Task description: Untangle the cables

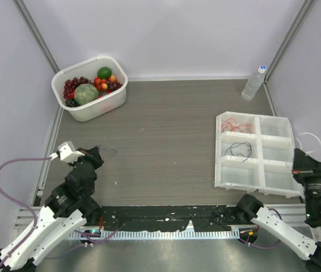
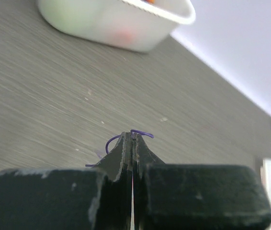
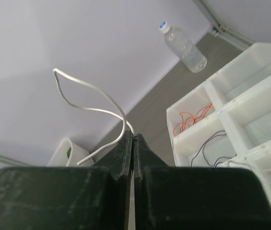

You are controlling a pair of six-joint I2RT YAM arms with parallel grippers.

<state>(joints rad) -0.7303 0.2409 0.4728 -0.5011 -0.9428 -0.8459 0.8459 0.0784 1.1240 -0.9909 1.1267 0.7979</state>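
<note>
My left gripper [image 1: 96, 153] is well above the left side of the table and shut on a thin purple wire [image 2: 142, 132]. The wire loops out on both sides of the fingertips and shows faintly in the top view [image 1: 110, 152]. My right gripper [image 1: 298, 157] is raised at the right edge of the white compartment tray [image 1: 255, 181] and shut on a white wire [image 3: 92, 88]. This wire curls up from the fingertips and also shows in the top view [image 1: 309, 138]. A red wire [image 1: 234, 124] lies in the tray's far left compartment. A dark wire [image 1: 239, 149] lies in the middle left compartment.
A white tub of fruit [image 1: 89, 88] stands at the far left. A clear water bottle [image 1: 253, 83] stands at the far right. The tray's right-hand compartments [image 1: 277, 150] hold nothing visible. Walls enclose the table on three sides.
</note>
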